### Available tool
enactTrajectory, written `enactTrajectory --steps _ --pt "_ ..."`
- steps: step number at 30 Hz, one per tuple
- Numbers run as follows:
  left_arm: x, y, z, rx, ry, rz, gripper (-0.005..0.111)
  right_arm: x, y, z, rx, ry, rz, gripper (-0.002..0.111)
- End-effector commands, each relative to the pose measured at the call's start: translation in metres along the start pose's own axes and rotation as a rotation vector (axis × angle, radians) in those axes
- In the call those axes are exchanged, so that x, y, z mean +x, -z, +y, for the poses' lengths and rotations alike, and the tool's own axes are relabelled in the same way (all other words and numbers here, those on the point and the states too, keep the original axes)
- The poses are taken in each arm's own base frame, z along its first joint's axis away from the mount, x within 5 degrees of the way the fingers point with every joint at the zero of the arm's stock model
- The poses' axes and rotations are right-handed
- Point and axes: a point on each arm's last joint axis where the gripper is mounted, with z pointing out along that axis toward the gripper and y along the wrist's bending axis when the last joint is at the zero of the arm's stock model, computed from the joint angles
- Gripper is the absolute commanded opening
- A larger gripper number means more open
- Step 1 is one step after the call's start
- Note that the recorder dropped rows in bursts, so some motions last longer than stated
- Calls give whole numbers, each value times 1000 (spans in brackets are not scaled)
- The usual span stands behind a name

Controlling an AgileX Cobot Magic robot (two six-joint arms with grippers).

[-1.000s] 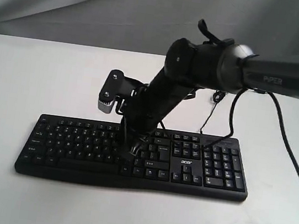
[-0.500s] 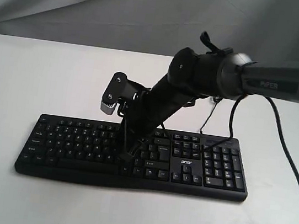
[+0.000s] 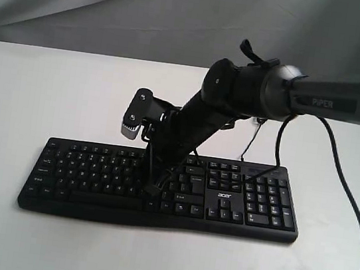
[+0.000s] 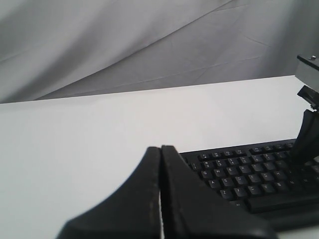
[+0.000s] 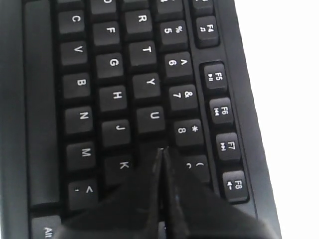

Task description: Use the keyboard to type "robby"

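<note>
The wide black keyboard [image 3: 94, 170] lies across the white table, with its acer logo right of the main keys. My right gripper [image 3: 152, 187] reaches in from the right and comes down over the middle of the letter keys, shut with nothing held. In the right wrist view its tips [image 5: 163, 149] sit where the I key lies, between U, K and 8 on the keyboard [image 5: 114, 64]. Whether they touch the key is unclear. My left gripper [image 4: 160, 147] is shut and empty, off the left end of the keyboard [image 4: 249, 169]; the exterior view does not show it.
The right arm's wrist camera [image 3: 133, 118] sticks out above the upper key rows. Thin black cables [image 3: 249, 145] run behind the keyboard, and a thick arm cable [image 3: 352, 199] hangs at the right. A grey cloth backdrop [image 3: 117, 5] stands behind the white table [image 3: 39, 88].
A second ago the right arm's elbow and wrist camera shifted slightly to the right and the elbow dropped. Over the last half second nothing visibly moved.
</note>
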Motion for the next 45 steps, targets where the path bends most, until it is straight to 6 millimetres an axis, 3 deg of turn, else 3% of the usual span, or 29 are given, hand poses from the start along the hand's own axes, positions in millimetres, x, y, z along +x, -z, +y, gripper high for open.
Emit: enactTrajectory --steps 1,7,15,20,28,33,45 --pt "1 0 0 4 -3 -5 0 3 0 -1 -3 8 7 0" --pt "1 0 0 4 -3 -5 0 6 -6 -1 -20 -5 13 0" --pt "1 0 0 4 -3 -5 0 -4 13 0 12 15 -18 0" --pt "1 0 0 4 -3 -5 0 -19 19 10 6 30 -55 0" --pt "1 0 0 4 -3 -5 0 -45 8 39 -49 73 -126 0" --pt "1 0 0 4 -3 -5 0 -42 -7 42 -70 59 -113 0" --pt "1 0 0 4 -3 -5 0 -38 -14 40 -68 53 -105 0"
